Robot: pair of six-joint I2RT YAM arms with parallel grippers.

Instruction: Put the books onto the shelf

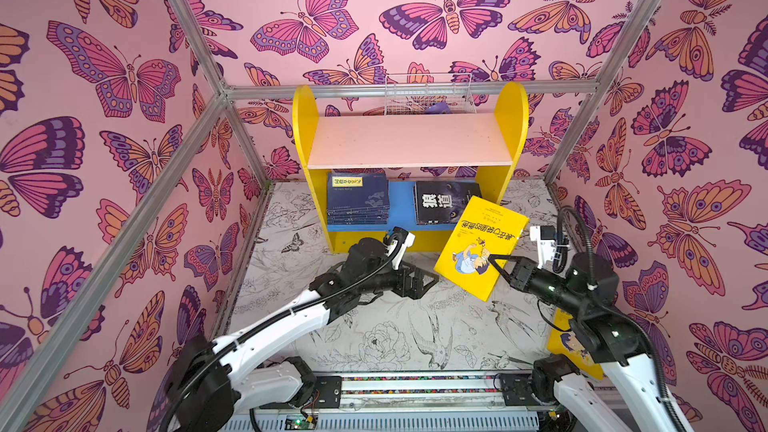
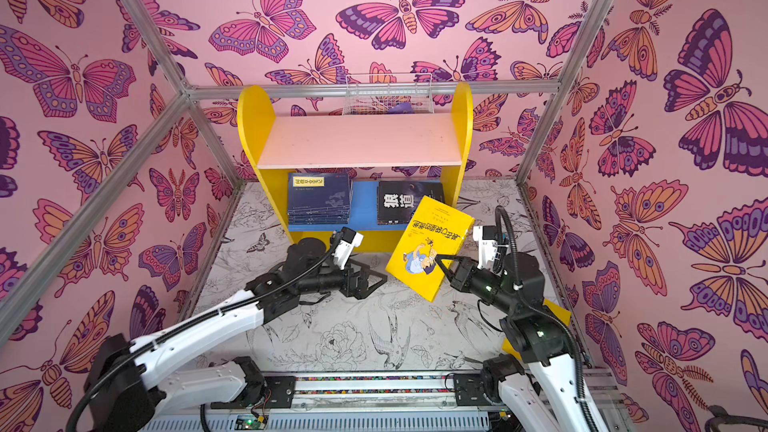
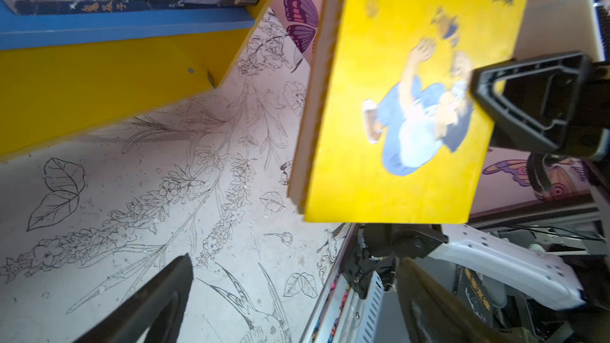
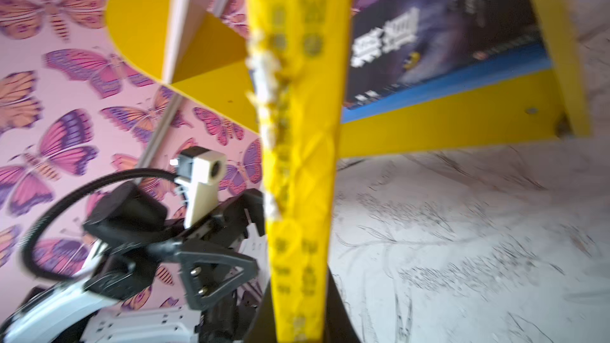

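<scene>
Task partly done. The shelf stands at the back of the table. Its pink upper board is bare; its blue lower board carries two flat piles.

(a) On the left of the lower board is a navy stack of several thin books, the topmost with a yellow title label.

(b) On the right is a black book with large white characters. The left wrist view shows a second dark book beneath it.

(c) A yellow book is in the air, tilted, in front of the shelf's right end, its upper corner overlapping the black book in both top views. Its cover is bright yellow, with a cartoon figure in blue and dark characters. The right wrist view shows the spine creased and scuffed white.

(d) A second yellow book lies at the table's right edge, largely hidden under the right arm.

(e) The right gripper is clamped on the yellow book's lower half.

(f) The left gripper is spread wide and empty, just beside that book.

Judged left to do: shelve both yellow books.
</scene>
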